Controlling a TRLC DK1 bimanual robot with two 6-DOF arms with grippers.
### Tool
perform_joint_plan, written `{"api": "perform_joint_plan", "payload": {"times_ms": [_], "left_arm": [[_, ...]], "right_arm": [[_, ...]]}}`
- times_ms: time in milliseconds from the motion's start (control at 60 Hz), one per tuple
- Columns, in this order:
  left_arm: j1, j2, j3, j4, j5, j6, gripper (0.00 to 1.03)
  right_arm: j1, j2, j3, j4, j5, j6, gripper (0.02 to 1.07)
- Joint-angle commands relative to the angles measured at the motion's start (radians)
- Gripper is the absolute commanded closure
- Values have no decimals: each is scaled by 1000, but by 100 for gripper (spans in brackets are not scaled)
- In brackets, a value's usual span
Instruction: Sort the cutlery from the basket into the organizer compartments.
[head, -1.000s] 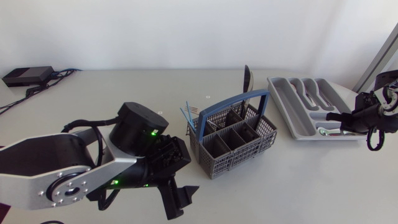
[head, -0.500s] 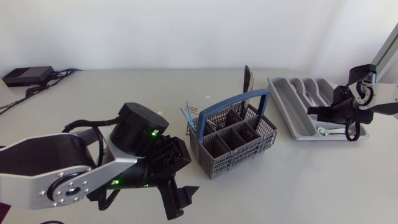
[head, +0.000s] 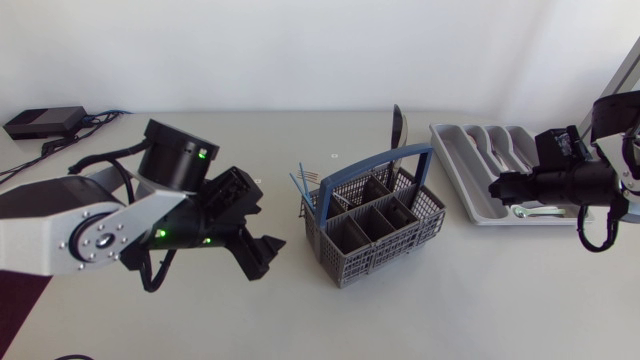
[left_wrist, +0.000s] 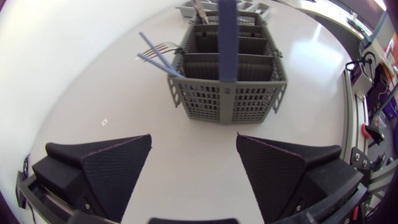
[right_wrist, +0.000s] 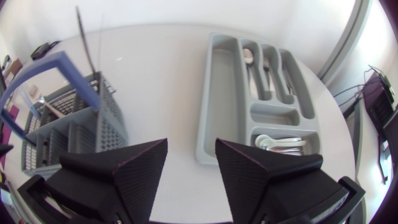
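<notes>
The grey cutlery basket (head: 375, 220) with a blue handle stands mid-table. Blue-handled forks (head: 304, 183) lean out of its left end and a dark utensil (head: 398, 124) sticks up at its back. The grey organizer (head: 470, 185) lies to its right, with spoons (head: 533, 211) in the small front compartment and cutlery (head: 497, 150) in the long slots. My left gripper (head: 257, 250) is open, left of the basket (left_wrist: 227, 87), nothing between its fingers (left_wrist: 112, 168). My right gripper (right_wrist: 191, 165) is open and empty above the organizer's (right_wrist: 214, 106) near left edge, beside the spoons (right_wrist: 280, 143).
A black box with cables (head: 42, 122) sits at the table's far left corner. Bare tabletop (head: 450, 290) spreads in front of the basket and organizer.
My right gripper has opened and moved left from over the small spoon compartment. My left arm has swung its gripper back from the table's front edge to beside the basket.
</notes>
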Motion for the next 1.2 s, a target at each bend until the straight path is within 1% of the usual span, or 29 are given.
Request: {"api": "perform_joint_plan", "payload": {"times_ms": [0, 33, 67, 183, 250, 317, 367, 383, 417, 617, 733, 883, 1000, 1133, 1167, 1183], "left_arm": [[80, 55, 59, 22, 38, -32, 14], [113, 73, 78, 23, 62, -38, 16], [142, 98, 99, 23, 93, -50, 20], [217, 195, 167, 23, 173, -80, 41], [241, 264, 204, 23, 200, -83, 45], [258, 305, 227, 25, 220, -80, 53], [271, 342, 251, 28, 234, -80, 60], [283, 362, 266, 28, 245, -81, 64], [295, 386, 286, 28, 260, -83, 67], [340, 489, 345, 28, 320, -83, 69], [353, 544, 374, 31, 329, -80, 68], [355, 617, 426, 37, 398, -84, 68], [358, 650, 469, 38, 487, -89, 68], [378, 658, 463, 49, 599, -83, 68], [380, 658, 457, 48, 625, -77, 69], [380, 656, 450, 48, 643, -69, 71]], "right_arm": [[50, -46, -39, -58, -28, -41, 60], [69, -55, -43, -72, -30, -47, 63], [93, -60, -49, -84, -30, -54, 69], [154, -42, -66, -99, -30, -70, 89], [177, -5, -68, -109, -30, -70, 98], [199, 18, -65, -98, -27, -68, 99], [210, 46, -55, -102, -28, -68, 99], [220, 60, -49, -107, -28, -68, 99], [234, 73, -43, -109, -28, -64, 100], [320, 155, 20, -87, -8, -10, 100], [354, 221, 81, -47, 18, 27, 100], [385, 290, 164, -7, 36, 78, 100], [400, 339, 225, 14, 35, 108, 100], [406, 400, 299, 16, 27, 133, 100], [408, 414, 316, 16, 22, 137, 100], [409, 422, 327, 14, 18, 139, 100]]}}
